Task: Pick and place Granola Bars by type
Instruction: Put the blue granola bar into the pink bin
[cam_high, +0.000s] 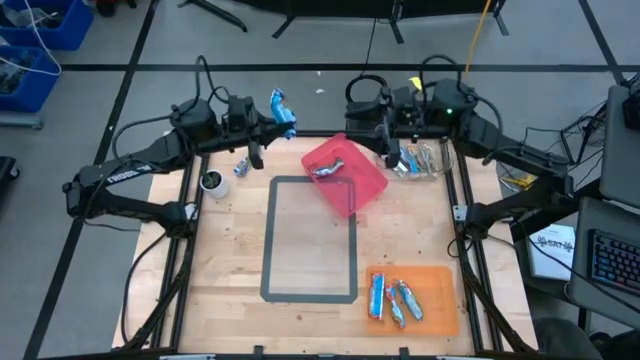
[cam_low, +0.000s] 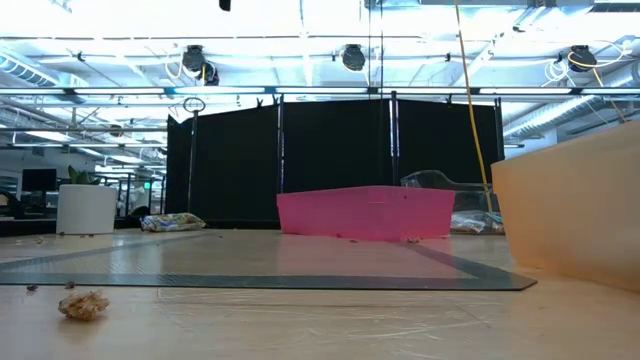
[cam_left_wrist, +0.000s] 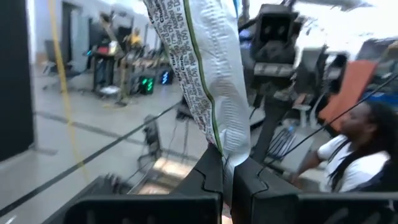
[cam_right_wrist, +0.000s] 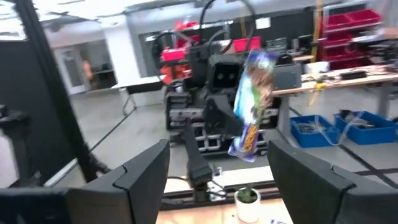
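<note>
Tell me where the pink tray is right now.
In the high view, the pink tray sits at the table's far middle, overlapping the grey taped rectangle's far right corner, just left of the right gripper.

The high view looked straight down on the whole table (cam_high: 240, 270). The low view sat at tabletop height, close to the wood, facing the pink bin (cam_low: 365, 213) both shared. Each wrist view faced the opposite arm.

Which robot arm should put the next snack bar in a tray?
Probably the right, after a handover. The left pincer is shut on a blue granola bar, held up in the air near the pink tray. The right pincer is open and holds nothing.
</note>
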